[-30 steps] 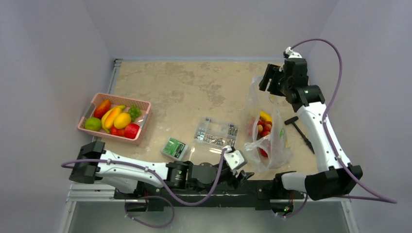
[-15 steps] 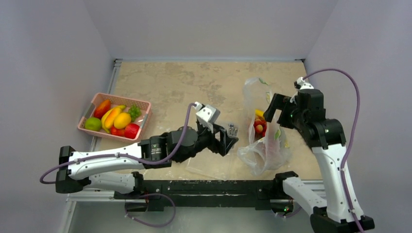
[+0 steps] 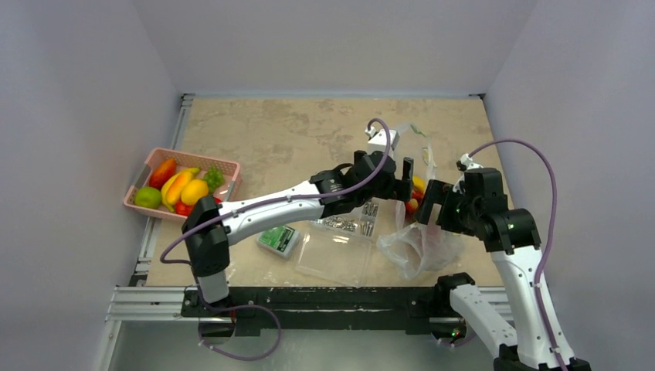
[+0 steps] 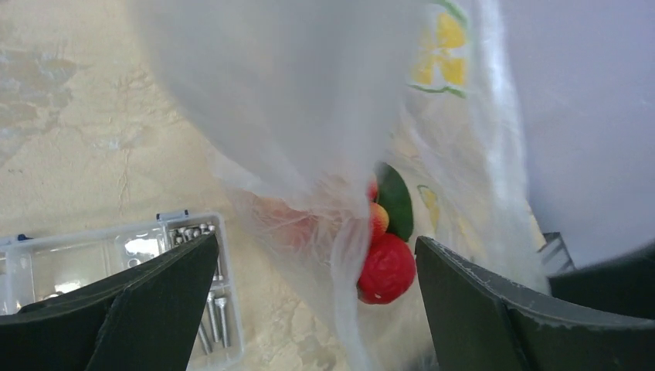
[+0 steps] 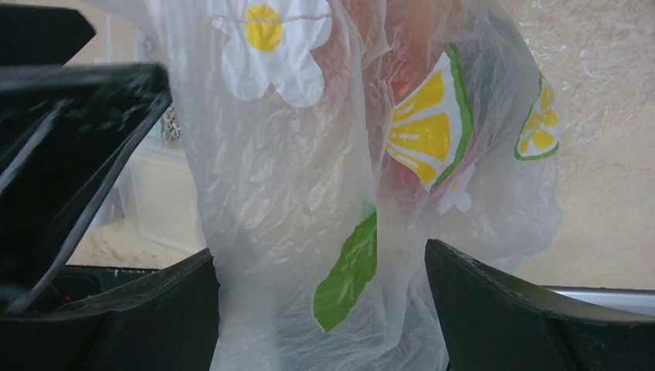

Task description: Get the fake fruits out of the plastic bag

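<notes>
The plastic bag (image 3: 421, 241) stands crumpled at the right of the table, see-through with lemon-slice prints. Inside it are fake fruits (image 3: 412, 199): red pieces and a yellow one. My left gripper (image 3: 403, 184) reaches the bag's left side. In the left wrist view its jaws (image 4: 317, 243) are open, with bag film (image 4: 309, 116) and a red fruit (image 4: 386, 268) between them, nothing pinched. My right gripper (image 3: 429, 207) sits at the bag's right. Its jaws (image 5: 320, 255) are open around the bag (image 5: 309, 201), with reddish fruit (image 5: 409, 46) blurred behind the film.
A pink basket (image 3: 232, 167) with several fruits stands at the left. A clear box of metal parts (image 3: 347, 222) lies under my left arm, also seen as the box (image 4: 154, 255) beside the left finger. A small green packet (image 3: 278, 239) lies in front of it.
Both arms swung in to the bag: the left from the near edge up, the right down from the far side. Both sets of jaws stand wider than before.
</notes>
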You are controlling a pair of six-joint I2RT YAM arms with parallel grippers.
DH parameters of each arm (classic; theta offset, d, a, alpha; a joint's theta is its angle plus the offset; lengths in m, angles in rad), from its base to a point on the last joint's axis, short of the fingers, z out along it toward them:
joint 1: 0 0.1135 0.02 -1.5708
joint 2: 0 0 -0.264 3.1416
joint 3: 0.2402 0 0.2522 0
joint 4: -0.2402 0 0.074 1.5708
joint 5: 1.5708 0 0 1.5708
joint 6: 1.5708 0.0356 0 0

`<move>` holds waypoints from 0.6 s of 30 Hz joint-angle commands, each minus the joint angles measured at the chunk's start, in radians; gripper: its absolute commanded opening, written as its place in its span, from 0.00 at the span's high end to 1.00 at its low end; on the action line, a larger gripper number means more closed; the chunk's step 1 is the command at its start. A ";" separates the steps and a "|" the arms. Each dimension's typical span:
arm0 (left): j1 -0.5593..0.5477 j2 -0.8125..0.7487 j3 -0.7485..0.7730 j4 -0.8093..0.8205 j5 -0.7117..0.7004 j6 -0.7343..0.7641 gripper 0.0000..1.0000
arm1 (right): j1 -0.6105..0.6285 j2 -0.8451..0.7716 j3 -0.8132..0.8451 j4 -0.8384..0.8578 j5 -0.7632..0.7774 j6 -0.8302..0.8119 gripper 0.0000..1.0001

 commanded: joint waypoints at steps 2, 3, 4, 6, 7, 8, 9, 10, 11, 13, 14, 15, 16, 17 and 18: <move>0.080 0.088 0.065 -0.004 0.108 -0.119 0.04 | 0.004 -0.054 -0.023 -0.009 0.044 0.017 0.14; 0.102 0.106 0.062 0.018 0.143 -0.125 0.10 | 0.004 -0.064 -0.031 -0.009 0.042 0.020 0.20; 0.117 0.121 0.059 0.038 0.183 -0.127 0.14 | 0.004 -0.068 -0.043 -0.010 0.036 0.021 0.25; 0.147 0.151 0.056 0.086 0.263 -0.107 0.28 | 0.004 -0.073 -0.075 -0.001 0.002 0.017 0.44; 0.162 0.166 0.062 0.102 0.307 -0.088 0.42 | 0.004 -0.078 -0.085 0.003 -0.003 0.022 0.63; 0.180 0.181 0.075 0.106 0.339 -0.081 0.58 | 0.003 -0.084 -0.087 0.003 0.005 0.030 0.86; 0.198 0.192 0.078 0.112 0.369 -0.079 0.67 | 0.004 -0.092 -0.084 0.005 0.019 0.039 1.00; 0.218 0.202 0.083 0.133 0.397 -0.077 0.73 | 0.004 -0.097 -0.082 0.006 0.047 0.049 1.00; 0.240 0.213 0.087 0.160 0.441 -0.069 0.78 | 0.003 -0.103 -0.074 0.007 0.088 0.062 1.00; 0.285 0.237 0.123 0.192 0.522 -0.052 0.91 | 0.004 -0.121 -0.057 0.033 0.130 0.103 1.00; 0.303 0.251 0.153 0.193 0.561 -0.040 0.96 | 0.004 -0.130 -0.039 0.042 0.158 0.124 1.00; 0.322 0.265 0.188 0.182 0.591 -0.028 1.00 | 0.004 -0.137 -0.026 0.058 0.185 0.137 1.00; 0.335 0.279 0.226 0.166 0.613 -0.020 1.00 | 0.004 -0.143 -0.018 0.083 0.204 0.141 1.00; 0.346 0.286 0.260 0.161 0.648 -0.008 1.00 | 0.003 -0.141 -0.009 0.096 0.230 0.140 1.00; 0.354 0.286 0.284 0.166 0.692 0.004 1.00 | 0.004 -0.128 0.004 0.100 0.268 0.135 1.00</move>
